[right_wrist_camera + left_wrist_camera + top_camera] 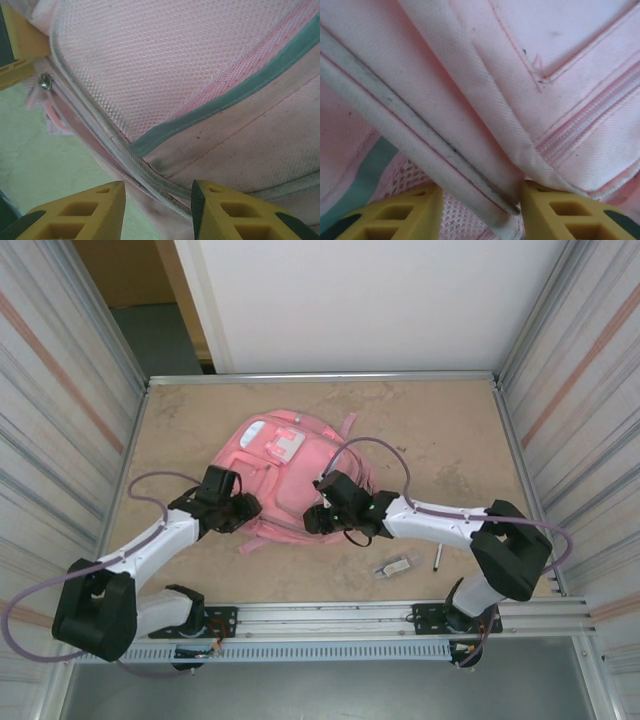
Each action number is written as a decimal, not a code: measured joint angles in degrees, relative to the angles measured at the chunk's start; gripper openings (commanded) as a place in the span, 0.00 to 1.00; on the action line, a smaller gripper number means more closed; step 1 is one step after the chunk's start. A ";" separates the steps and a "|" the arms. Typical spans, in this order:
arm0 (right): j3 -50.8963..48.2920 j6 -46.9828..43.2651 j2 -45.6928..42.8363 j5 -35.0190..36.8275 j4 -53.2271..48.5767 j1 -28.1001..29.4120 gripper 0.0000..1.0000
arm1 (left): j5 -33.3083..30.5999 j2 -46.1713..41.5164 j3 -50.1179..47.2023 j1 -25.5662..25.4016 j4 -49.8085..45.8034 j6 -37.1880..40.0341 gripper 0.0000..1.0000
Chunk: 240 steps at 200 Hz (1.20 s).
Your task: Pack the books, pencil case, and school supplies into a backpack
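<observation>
From above, we see the large pink fabric school backpack (pixel 285 470) lying flat in the middle of the tan table (pixel 450 440), its white-and-pale-pink front pocket facing up. The left gripper (pixel 250 510) meets its near left edge and the right gripper (pixel 312 520) its near right edge. A small clear-and-grey oblong item (pixel 395 566) and a slim black pen (pixel 437 558) lie on the table near the right arm, apart from the backpack.

From the left wrist, we look at the left gripper (pixel 481 212). Its yellow fingers (pixel 415 217) are closing on a fold of the backpack (pixel 520 75) edged with soiled white piping, with pink mesh behind it.

From the right wrist, the right gripper (pixel 159 210) has its yellow fingers (pixel 225 212) part open around the zippered rim of the backpack (pixel 150 65), below a grey-green band and mesh panel. A small metal zipper pull (pixel 46 81) sits at the upper left, above the table (pixel 50 165).
</observation>
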 measured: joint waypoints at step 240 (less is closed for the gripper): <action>-18.99 -52.72 -16.70 2.97 19.30 10.86 0.49 | -6.73 -10.21 -4.33 -17.77 5.53 -27.08 0.00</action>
